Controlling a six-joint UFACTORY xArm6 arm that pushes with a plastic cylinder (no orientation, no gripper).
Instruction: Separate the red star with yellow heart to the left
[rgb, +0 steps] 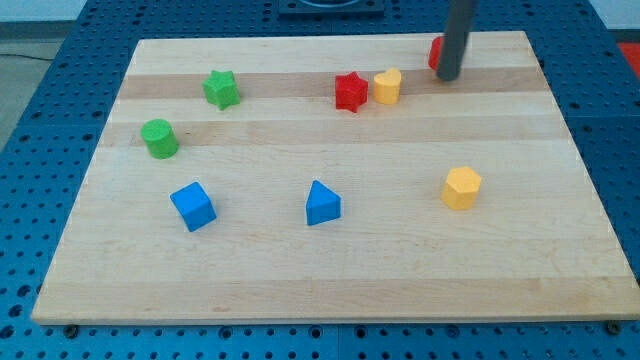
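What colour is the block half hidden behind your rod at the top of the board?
Red. It shows in the camera view, just left of my tip, shape hidden.

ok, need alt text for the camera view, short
On a wooden board, a red star sits touching or almost touching a yellow heart near the view's top, with my tip to their right, beside a partly hidden red block. Elsewhere: green star, green cylinder, blue cube, blue triangular block, yellow hexagonal block.
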